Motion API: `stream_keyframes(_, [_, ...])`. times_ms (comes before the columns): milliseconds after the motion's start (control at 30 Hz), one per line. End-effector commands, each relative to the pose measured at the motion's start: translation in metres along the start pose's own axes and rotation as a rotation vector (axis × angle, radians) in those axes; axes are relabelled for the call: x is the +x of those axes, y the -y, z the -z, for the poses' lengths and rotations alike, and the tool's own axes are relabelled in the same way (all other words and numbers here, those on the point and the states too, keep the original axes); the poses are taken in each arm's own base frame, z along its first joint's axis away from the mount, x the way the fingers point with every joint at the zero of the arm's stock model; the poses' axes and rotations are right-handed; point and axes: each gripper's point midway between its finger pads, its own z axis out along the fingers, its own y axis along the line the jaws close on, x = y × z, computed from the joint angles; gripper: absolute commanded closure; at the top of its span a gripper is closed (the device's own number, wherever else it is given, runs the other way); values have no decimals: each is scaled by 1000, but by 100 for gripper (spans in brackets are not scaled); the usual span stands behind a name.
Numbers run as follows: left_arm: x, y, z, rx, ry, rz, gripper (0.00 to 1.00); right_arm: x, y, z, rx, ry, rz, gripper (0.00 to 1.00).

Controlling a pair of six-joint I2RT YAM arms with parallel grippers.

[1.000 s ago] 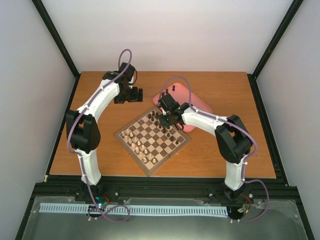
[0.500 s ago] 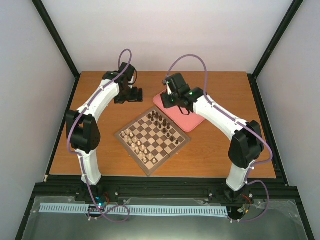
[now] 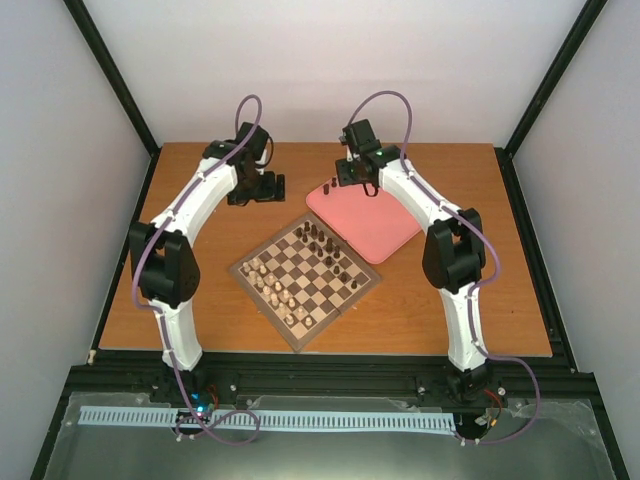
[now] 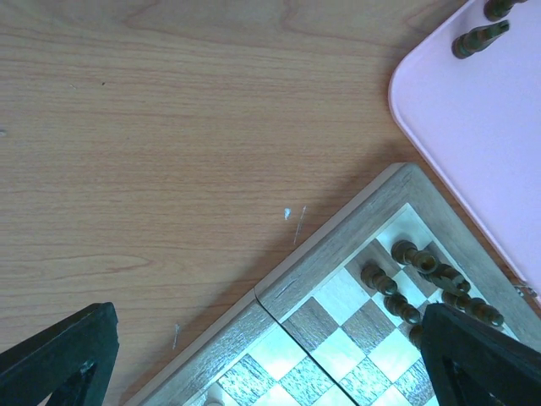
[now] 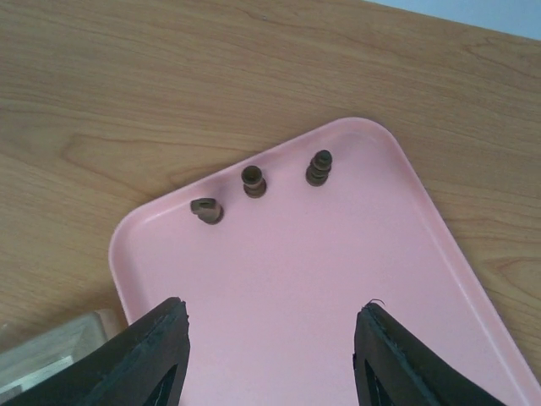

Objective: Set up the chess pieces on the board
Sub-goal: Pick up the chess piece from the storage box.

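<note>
Three of the chess pieces (image 5: 254, 181) stand in a short row near one corner of the pink tray (image 5: 338, 279), each apart from its neighbour. The other dark ones line the side of the board (image 3: 308, 272) that faces the tray, and the pale chessmen (image 3: 272, 290) line the opposite side. My right arm (image 3: 410, 195) hovers over the tray, its jaws about half open with nothing between them. I judge the step in hand to be picking up one of the three. I would centre the jaws on the end piece closest to them, come straight down so neither finger clips its neighbour, and close low on the stem so the slim peg does not tip. The left arm (image 3: 200, 195) hangs over the surface by the board's far corner, its jaws wide and empty.
</note>
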Motion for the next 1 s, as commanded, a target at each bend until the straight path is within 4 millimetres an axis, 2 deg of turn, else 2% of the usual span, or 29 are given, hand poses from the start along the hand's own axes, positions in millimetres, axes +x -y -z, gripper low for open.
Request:
stream_keyframes(0, [-8,5,39,33,72,-25,0,-7,2,2,0,-6,30,46])
stream_keyframes(133, [-8,0,48,13,91,-30,0,-6,2,-2,-21,-34,34,48])
stream_keyframes(400, [-17,8,74,48,148,-47,0,9,5,-11,-19,-85,59,50])
stream_keyframes(700, [-20,16,75,56,155,-64,0,0,25,-34,47,-48,53,51])
stream_keyframes(967, [-16,25,68,64,136,-77,0,13,27,-57,44,-74,29,51])
